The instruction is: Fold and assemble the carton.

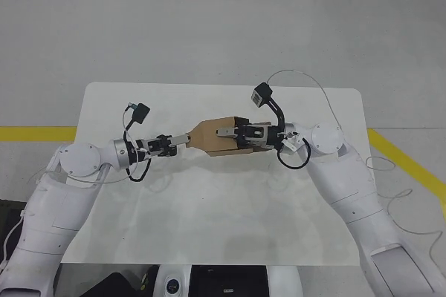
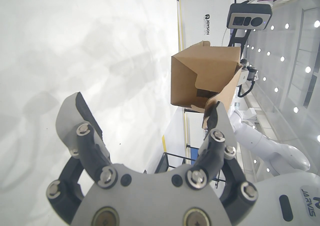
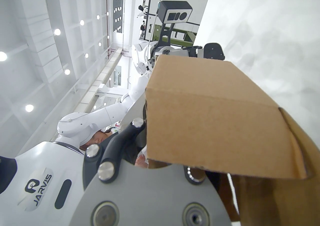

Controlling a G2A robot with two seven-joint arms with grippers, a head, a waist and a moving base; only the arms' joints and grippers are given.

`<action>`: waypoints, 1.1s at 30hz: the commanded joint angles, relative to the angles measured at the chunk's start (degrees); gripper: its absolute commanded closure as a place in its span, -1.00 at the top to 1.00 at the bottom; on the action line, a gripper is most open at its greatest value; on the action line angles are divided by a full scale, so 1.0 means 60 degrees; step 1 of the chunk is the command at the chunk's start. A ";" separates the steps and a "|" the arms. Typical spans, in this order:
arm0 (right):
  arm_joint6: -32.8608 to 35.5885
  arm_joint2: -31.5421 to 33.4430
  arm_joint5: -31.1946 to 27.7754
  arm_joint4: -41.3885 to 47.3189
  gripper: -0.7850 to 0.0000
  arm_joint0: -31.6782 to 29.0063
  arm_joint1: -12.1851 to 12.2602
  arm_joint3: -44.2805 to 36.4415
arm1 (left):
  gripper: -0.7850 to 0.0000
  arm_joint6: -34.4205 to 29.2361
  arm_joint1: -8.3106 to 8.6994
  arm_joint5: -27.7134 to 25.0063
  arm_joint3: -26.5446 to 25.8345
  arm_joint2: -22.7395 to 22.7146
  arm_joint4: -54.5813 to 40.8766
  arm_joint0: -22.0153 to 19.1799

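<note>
A brown carton (image 1: pixel 221 136), partly opened, is held above the middle of the white table (image 1: pixel 208 215). My right gripper (image 1: pixel 232 134) is shut on the carton's wall from the right side; in the right wrist view the cardboard panel (image 3: pixel 210 122) covers the jaws, with one finger (image 3: pixel 130 132) showing beside it. My left gripper (image 1: pixel 180 141) is at the carton's left tip. In the left wrist view the carton's open end (image 2: pixel 200 74) faces my left gripper (image 2: pixel 147 104), which stands open. One of its fingertips (image 2: pixel 217 117) touches the corner of a loose flap (image 2: pixel 222 97).
The table's surface around the carton is bare white on all sides. Yellow floor tape (image 1: pixel 30 134) runs past the table's left side, and more tape (image 1: pixel 416 171) past its right side. Cables hang from both wrists.
</note>
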 commanded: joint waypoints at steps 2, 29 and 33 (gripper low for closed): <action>-0.0008 -0.0034 -0.0012 0.0097 -1.00 0.0026 -0.0019 -0.0025 | 1.00 0.0015 -0.0003 0.0033 0.0007 0.0007 -0.0066 0.0015; 0.0028 -0.0434 -0.0298 0.0830 -1.00 0.0063 -0.0229 0.0074 | 1.00 -0.0089 -0.0101 -0.0098 -0.0030 0.0404 -0.0600 -0.0114; 0.0018 -0.0440 -0.0331 0.0893 -1.00 0.0037 -0.0245 0.0079 | 1.00 -0.0130 -0.0119 -0.0192 -0.0073 0.0469 -0.0744 -0.0087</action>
